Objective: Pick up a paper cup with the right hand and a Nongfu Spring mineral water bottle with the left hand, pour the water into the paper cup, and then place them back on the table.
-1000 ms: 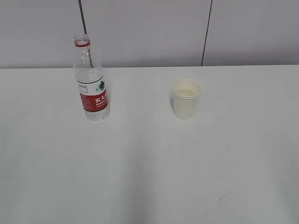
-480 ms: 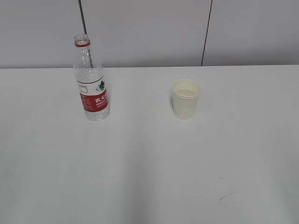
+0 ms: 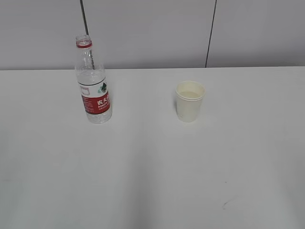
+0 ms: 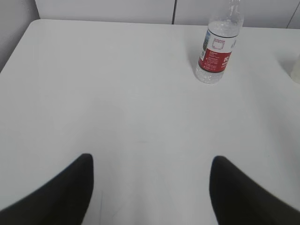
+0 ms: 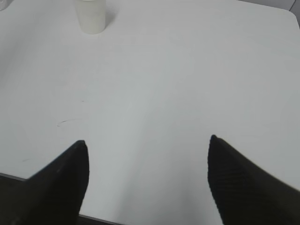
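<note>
Standing upright on the tabletop (image 3: 152,171), the Nongfu Spring mineral water bottle (image 4: 218,44) is seen well ahead-right of the partly open, empty left gripper (image 4: 150,187); the paper cup (image 5: 92,16) lies ahead-left of the wider spread, empty right gripper (image 5: 147,178).

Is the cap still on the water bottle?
No, the bottle stands upright with an open mouth above its red neck ring; no cap is in view.

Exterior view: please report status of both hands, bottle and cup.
Left hand open, empty; right hand open, empty. Clear plastic red-labelled water bottle and cream paper cup upright, apart on white table. Nothing between.
</note>
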Motion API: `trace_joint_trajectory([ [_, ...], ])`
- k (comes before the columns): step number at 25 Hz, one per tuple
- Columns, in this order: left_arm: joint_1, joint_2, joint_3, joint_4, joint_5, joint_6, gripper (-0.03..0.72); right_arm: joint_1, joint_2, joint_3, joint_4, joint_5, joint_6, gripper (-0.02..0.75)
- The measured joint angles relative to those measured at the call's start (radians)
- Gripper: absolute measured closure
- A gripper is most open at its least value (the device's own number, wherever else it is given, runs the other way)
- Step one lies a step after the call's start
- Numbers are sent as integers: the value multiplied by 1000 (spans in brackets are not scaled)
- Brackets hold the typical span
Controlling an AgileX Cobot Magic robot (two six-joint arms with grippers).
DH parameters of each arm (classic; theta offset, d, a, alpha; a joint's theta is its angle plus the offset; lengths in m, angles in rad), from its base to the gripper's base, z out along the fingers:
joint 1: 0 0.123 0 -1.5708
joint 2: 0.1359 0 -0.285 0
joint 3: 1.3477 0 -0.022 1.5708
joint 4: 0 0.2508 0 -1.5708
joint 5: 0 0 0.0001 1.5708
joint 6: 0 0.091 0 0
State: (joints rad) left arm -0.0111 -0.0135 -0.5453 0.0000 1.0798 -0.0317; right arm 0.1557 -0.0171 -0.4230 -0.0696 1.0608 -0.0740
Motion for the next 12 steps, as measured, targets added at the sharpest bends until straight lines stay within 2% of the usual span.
trace_joint_trajectory([
  [12, 0, 0, 0, 0, 0, 0, 221, 0, 0, 5, 0, 0, 0, 156],
])
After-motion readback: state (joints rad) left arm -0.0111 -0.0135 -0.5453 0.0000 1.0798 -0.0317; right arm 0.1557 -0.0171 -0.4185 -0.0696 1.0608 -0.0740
